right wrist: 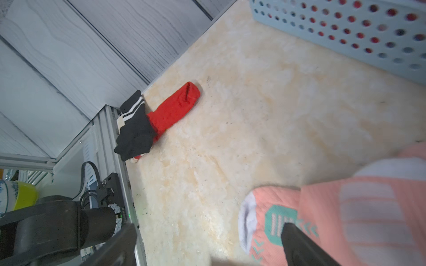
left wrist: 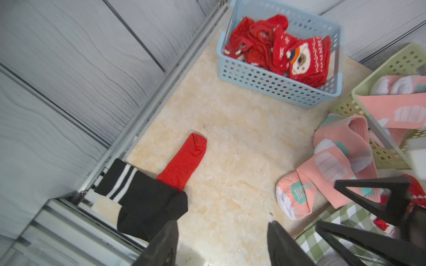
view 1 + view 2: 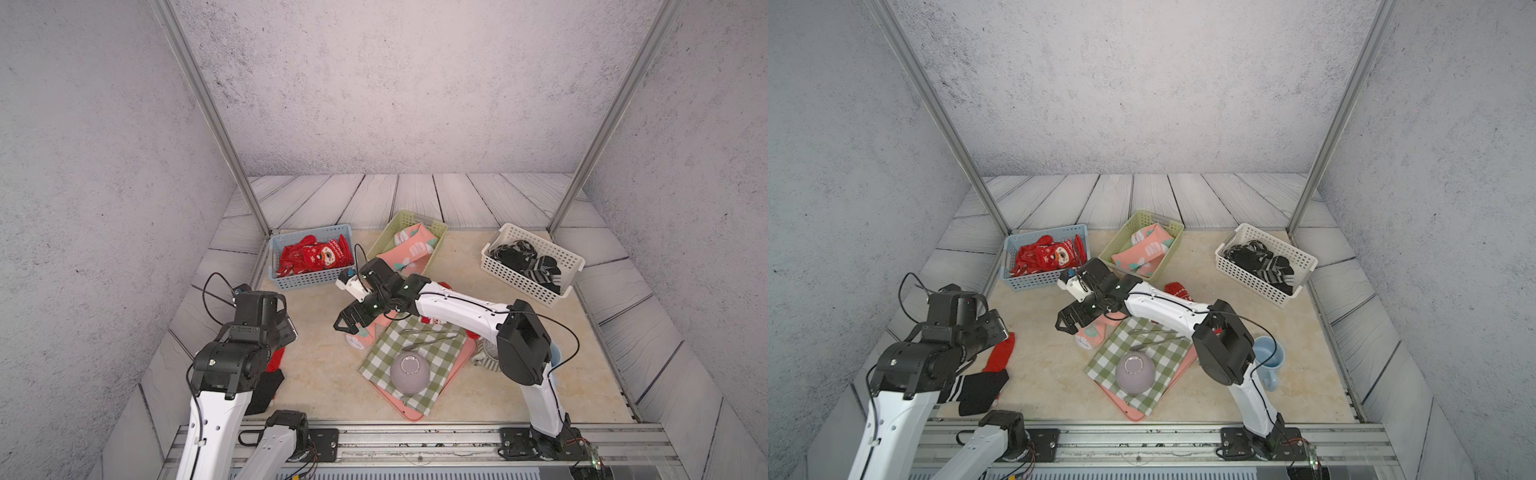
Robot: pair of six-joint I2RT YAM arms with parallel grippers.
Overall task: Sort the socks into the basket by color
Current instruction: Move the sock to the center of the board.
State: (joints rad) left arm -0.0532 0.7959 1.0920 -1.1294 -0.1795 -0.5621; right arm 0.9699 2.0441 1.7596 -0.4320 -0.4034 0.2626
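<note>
My right gripper (image 3: 343, 326) (image 1: 208, 226) hangs open just above a salmon-pink sock (image 1: 345, 207) (image 3: 360, 337) lying by the checked cloth, with nothing between its jaws. My left gripper (image 2: 223, 223) (image 3: 998, 326) is open over bare table. Close to it a red sock (image 2: 184, 161) (image 3: 1000, 353) lies partly under a black sock with white stripes (image 2: 143, 198) (image 3: 980, 388). Another red sock (image 3: 1179, 289) lies behind the right arm. The blue basket (image 3: 309, 284) holds red socks (image 3: 316, 253), the green basket (image 3: 401, 216) pink socks (image 3: 411, 249), and the white basket (image 3: 519, 282) black socks (image 3: 528, 257).
A green-and-white checked cloth (image 3: 415, 357) covers a pink tray (image 3: 415, 413). On the cloth sit an upturned grey bowl (image 3: 409, 372) and metal tongs (image 3: 432, 334). A blue mug (image 3: 1268, 353) stands beside the right arm. Metal rails edge the table at the left and front.
</note>
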